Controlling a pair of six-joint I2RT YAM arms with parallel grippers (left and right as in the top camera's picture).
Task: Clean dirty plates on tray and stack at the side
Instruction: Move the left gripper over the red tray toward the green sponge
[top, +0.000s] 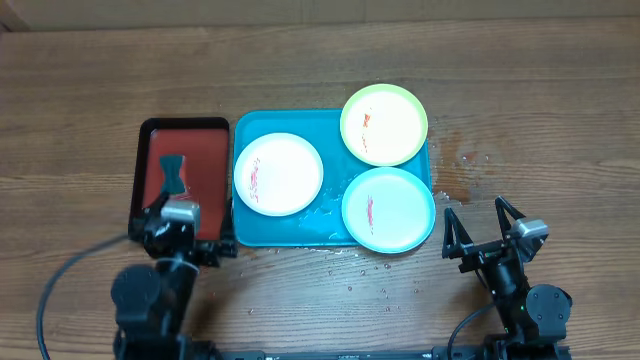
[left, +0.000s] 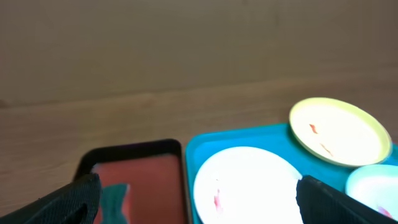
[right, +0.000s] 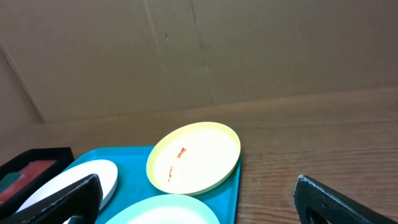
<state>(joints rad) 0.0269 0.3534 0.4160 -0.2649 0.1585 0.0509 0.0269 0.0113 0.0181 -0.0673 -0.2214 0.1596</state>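
Observation:
The turquoise tray (top: 335, 228) holds three plates with red smears: a white one (top: 278, 173) on its left, a lime-green-rimmed one (top: 384, 124) at the back right, and a cyan-rimmed one (top: 388, 209) at the front right. My left gripper (top: 188, 228) hovers open at the near end of the red tray, left of the white plate (left: 249, 183). To the right of the turquoise tray my right gripper (top: 478, 222) stands open over bare table. In the right wrist view the green-rimmed plate (right: 194, 155) and cyan-rimmed plate (right: 165, 213) lie ahead. Neither gripper holds anything.
A narrower red tray with a black rim (top: 205, 165) lies left of the turquoise tray, with a teal cloth-like piece (top: 173, 174) on it. Water drops (top: 470, 160) dot the wooden table right of and in front of the tray.

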